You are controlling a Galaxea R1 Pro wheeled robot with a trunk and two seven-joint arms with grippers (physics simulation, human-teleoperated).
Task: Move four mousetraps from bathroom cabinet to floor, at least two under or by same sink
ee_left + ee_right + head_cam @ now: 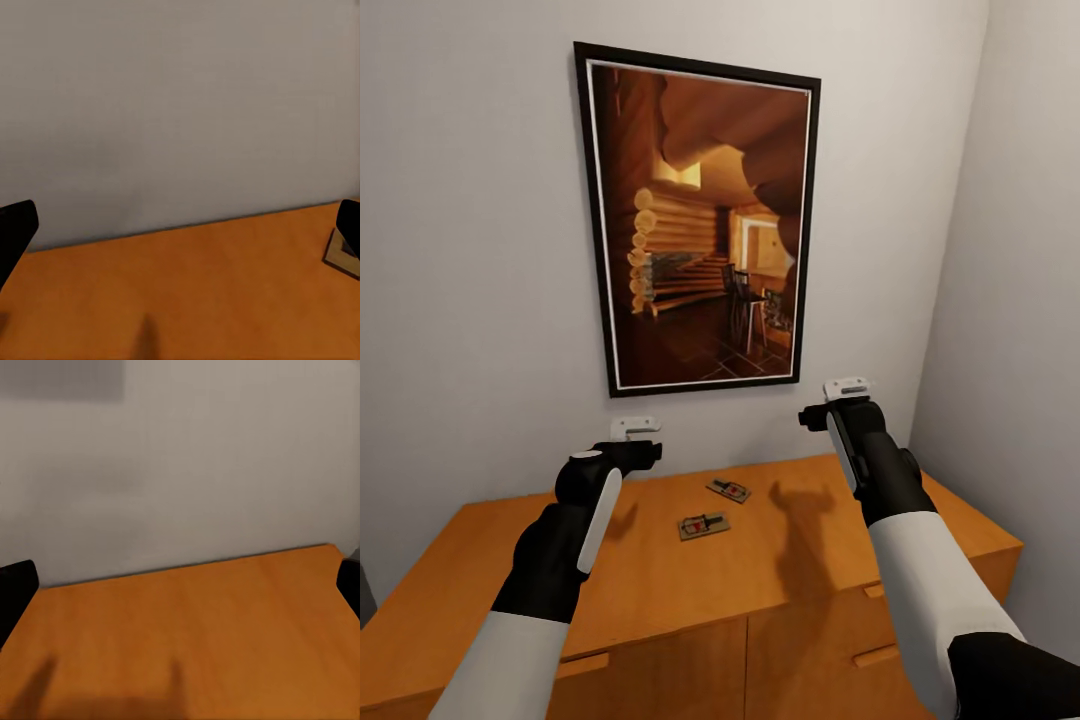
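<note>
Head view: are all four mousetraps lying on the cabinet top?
No, two mousetraps lie on the cabinet top.

The cabinet [660,590] is plain orange-brown wood, the two mousetraps [704,525] near the back edge of its top are tan with dark wire and a red spot, the wall [470,250] is pale grey, and the black-framed picture [700,225] glows amber and brown.

- The cabinet [660,590], orange-brown wood, fills the lower frame against the wall.
- Two mousetraps lie on its top near the centre: one [704,525] nearer, one [729,490] just behind, apart.
- A tan board corner [341,255] at the left wrist view's right edge is perhaps a mousetrap.
</note>
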